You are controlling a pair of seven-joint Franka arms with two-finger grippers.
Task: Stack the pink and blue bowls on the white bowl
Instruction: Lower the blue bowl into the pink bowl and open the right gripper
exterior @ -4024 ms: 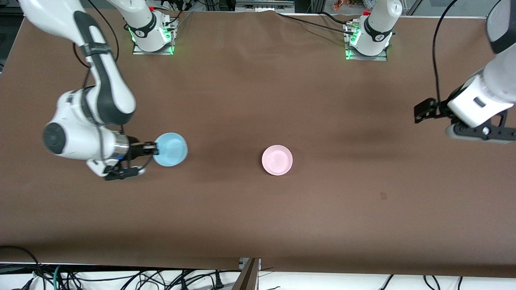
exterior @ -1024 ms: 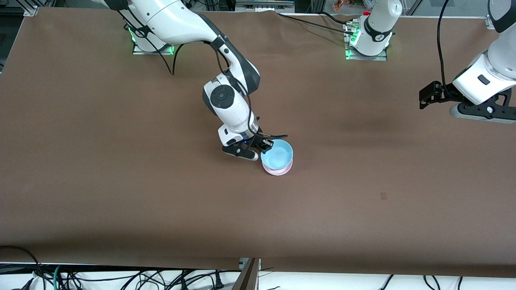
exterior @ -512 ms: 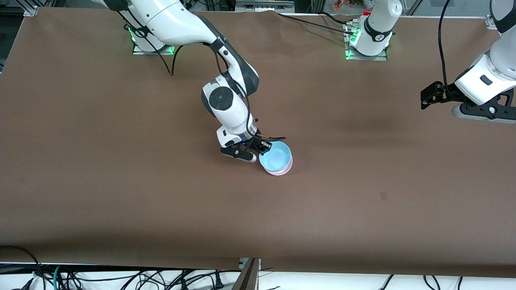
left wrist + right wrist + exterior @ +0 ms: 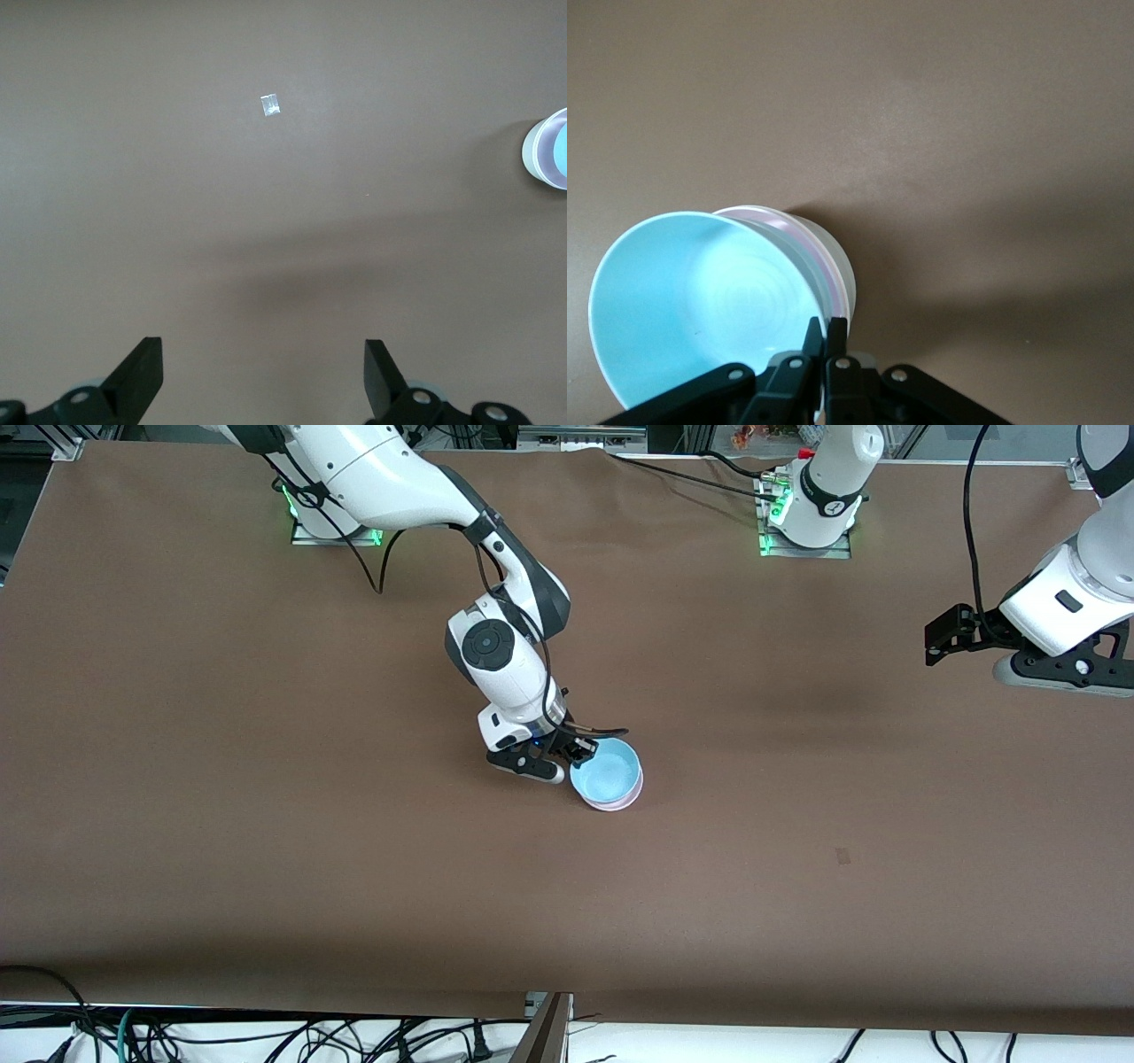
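Note:
The light blue bowl rests tilted inside the pale pink bowl at the table's middle. My right gripper is shut on the blue bowl's rim on the side toward the right arm's end. In the right wrist view its fingertips pinch the blue bowl. There the pink rim shows just outside it, over an off-white wall that looks like the white bowl. My left gripper waits open and empty, high over the left arm's end.
A small pale square mark lies on the brown table cover, nearer the front camera than the bowls. The stack also shows in the left wrist view. Cables hang along the table's front edge.
My right arm carried the blue bowl from the right arm's end to the pink bowl. In the last second it settled lower into it. The left arm barely moved.

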